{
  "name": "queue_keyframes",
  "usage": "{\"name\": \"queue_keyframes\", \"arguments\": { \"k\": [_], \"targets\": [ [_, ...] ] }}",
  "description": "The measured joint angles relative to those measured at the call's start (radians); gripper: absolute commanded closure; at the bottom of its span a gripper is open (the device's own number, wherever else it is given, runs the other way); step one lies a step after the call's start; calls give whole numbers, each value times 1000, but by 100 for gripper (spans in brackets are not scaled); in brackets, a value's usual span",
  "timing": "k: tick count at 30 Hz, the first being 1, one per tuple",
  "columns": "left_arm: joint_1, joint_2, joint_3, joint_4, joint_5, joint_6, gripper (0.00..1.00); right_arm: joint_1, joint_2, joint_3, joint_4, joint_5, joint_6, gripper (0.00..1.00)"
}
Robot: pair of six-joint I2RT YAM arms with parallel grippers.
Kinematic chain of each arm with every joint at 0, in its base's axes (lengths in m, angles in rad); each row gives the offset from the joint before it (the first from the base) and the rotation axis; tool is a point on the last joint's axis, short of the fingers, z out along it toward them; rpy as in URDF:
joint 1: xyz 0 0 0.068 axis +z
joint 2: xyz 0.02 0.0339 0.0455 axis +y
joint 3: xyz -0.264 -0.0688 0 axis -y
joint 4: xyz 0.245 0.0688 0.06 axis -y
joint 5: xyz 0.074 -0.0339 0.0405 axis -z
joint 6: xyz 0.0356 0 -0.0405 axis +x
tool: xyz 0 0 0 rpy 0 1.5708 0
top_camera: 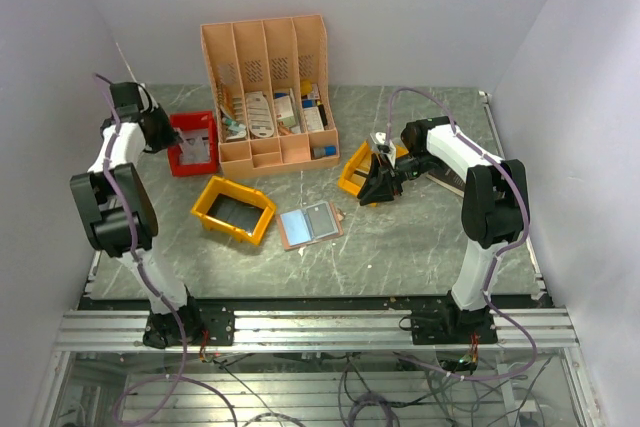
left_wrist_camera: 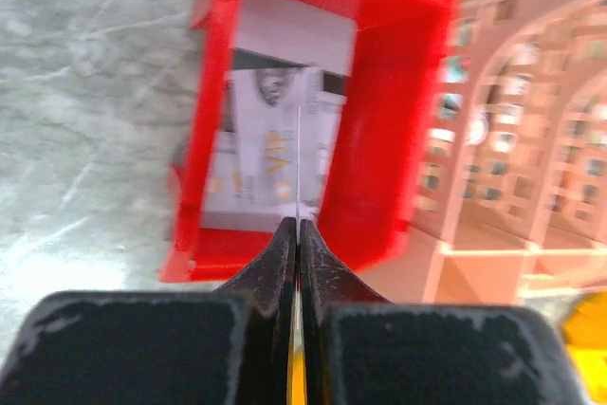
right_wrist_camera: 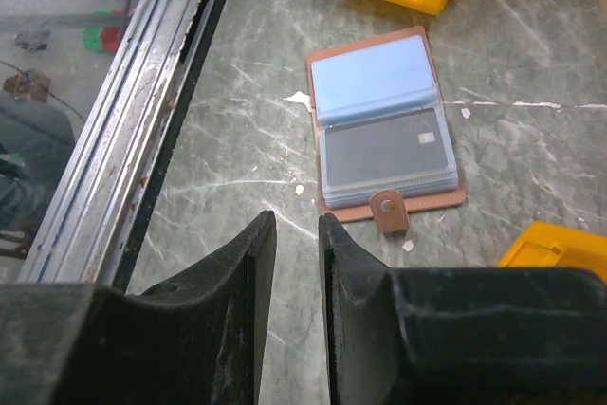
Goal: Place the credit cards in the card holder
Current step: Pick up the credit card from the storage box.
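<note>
**While the card holder (top_camera: 310,222) lay open, the left gripper (left_wrist_camera: 298,225) pinched a credit card (left_wrist_camera: 299,158)**

Where the marble-patterned table (top_camera: 420,247) met the back wall, the peach desk organiser (top_camera: 268,97) stood with papers in its slots. Just left of the organiser sat a red bin (top_camera: 193,142). In front of the organiser and slightly left was a yellow bin (top_camera: 233,209), and just to the right of its right end a second yellow bin (top_camera: 350,172). The card holder lay flat and spread open in front of the organiser, well apart from it, between the two yellow bins. A dark card (right_wrist_camera: 384,144) sat in one of its clear pockets. The left gripper hung by the red bin, left of the organiser, its jaws pressed together on the credit card, which showed edge-on. Other credit cards (left_wrist_camera: 256,154) lay inside that bin. The right gripper (right_wrist_camera: 294,225) hovered at the second yellow bin, right of the organiser, its jaws a narrow gap apart with nothing between them.
</note>
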Motion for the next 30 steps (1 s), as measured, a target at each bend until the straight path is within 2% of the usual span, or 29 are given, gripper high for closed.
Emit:
{"name": "queue_keyframes", "arguments": {
  "k": [2, 13, 15, 20, 25, 30],
  "targets": [
    [4, -46, -35, 36, 33, -16, 93, 0, 0, 0, 0, 0, 3, 75],
    [37, -425, -392, 472, 378, -204, 93, 0, 0, 2, 0, 2, 19, 77],
    [36, -475, -470, 591, 446, -276, 93, 0, -2, 7, 32, 14, 93, 75],
    [-5, -562, -658, 874, 558, -487, 93, 0, -75, -2, 319, 130, 483, 70],
    [-171, -639, -734, 1037, 616, -579, 93, 0, -204, -8, 525, 185, 717, 51],
    [-339, -726, -750, 1146, 637, -571, 93, 0, -262, 58, 589, 139, 819, 42]
  ]
}}
